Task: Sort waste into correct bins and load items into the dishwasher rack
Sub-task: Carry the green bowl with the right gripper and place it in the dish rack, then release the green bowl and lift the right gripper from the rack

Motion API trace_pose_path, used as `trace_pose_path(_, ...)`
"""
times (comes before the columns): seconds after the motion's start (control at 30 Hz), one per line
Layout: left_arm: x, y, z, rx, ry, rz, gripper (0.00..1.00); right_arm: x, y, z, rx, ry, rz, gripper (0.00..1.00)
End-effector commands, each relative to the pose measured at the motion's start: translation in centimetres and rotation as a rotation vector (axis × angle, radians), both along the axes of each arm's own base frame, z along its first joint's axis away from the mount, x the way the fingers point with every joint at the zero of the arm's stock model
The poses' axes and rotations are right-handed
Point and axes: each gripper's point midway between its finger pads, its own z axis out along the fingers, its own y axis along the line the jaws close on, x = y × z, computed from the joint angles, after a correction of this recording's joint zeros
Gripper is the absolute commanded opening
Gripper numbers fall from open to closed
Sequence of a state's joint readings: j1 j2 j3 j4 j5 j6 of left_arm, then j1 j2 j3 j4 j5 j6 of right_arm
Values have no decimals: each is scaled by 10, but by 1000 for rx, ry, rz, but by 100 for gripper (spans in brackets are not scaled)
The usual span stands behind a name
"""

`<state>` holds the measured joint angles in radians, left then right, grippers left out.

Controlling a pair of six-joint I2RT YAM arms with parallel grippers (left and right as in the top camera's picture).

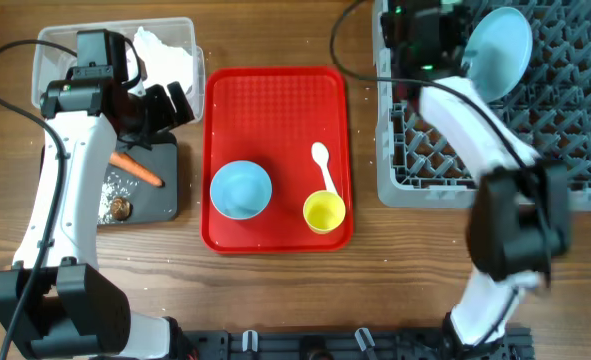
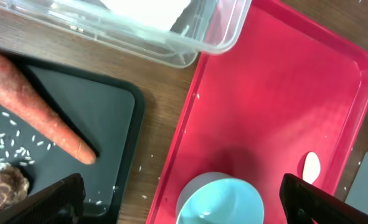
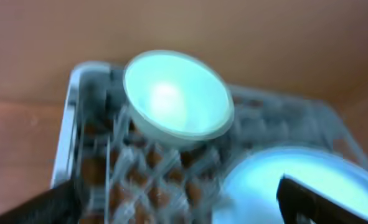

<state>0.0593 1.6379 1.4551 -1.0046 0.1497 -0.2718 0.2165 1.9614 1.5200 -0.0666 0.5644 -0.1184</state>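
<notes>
Left hand [image 2: 182,190]: released. Its two black fingers [image 2: 59,199] stand wide apart with nothing between them, over the gap between the black tray and the red tray.
Right hand [image 3: 177,193]: spread open and grasping nothing, over the far left part of the rack (this wrist view is blurred).
Clear rectangular plastic tub [image 1: 50,60]: at the far left of the wooden surface [image 1: 275,290], holding the crumpled white paper napkin [image 1: 160,50].
Shallow black rectangular tray [image 1: 160,205]: just in front of the tub, beside the red tray's left edge.
Orange carrot [image 2: 34,106]: lying aslant in the black tray, thin end toward the red tray.
White rice grains [image 2: 3,146]: scattered in the black tray beside the carrot, with a few stray specks on the wood.
Small brown food scrap [image 2: 6,186]: in the black tray, close to the rice.
Flat red serving tray [image 1: 275,100]: mid-surface, between the black tray and the rack.
Light blue round bowl [image 1: 240,188]: upright on the red tray's near left part.
Small yellow cup [image 1: 324,212]: upright near the red tray's near right corner, apart from the bowl.
White plastic spoon [image 1: 322,165]: flat on the red tray, handle reaching the cup.
Large grey plastic grid rack [image 1: 435,170]: at the right.
Light blue round plate [image 1: 500,48]: standing on edge among the rack's pegs.
Teal bowl [image 3: 177,99]: in the rack near the plate, tipped so its opening faces the wrist camera.
</notes>
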Motion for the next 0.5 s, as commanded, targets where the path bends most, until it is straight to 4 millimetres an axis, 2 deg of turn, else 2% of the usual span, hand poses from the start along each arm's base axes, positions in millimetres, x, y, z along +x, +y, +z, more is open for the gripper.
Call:
trace_pose_path(0.0, 3, 4, 11, 7, -32, 11, 100, -48, -2, 107, 427, -241, -99, 100)
trace_pose_path(0.07, 3, 4, 11, 7, -32, 10, 100, -64, 12, 146, 499, -285, 7, 100)
trace_pose_path(0.1, 3, 4, 11, 7, -32, 10, 100, -67, 20, 153, 534, -281, 61, 100)
trace_pose_path(0.2, 3, 4, 11, 7, -32, 11, 100, -72, 25, 143, 703, -175, 68, 100)
trace_pose_path(0.27, 3, 4, 11, 7, -32, 10, 100, -70, 21, 138, 810, -68, 88, 99)
trace_pose_path(0.37, 3, 4, 11, 7, -32, 10, 100, -46, -7, 129, 829, -17, 26, 95)
trace_pose_path(0.47, 3, 4, 11, 7, -32, 11, 100, 0, -24, 99, 835, -27, -14, 86)
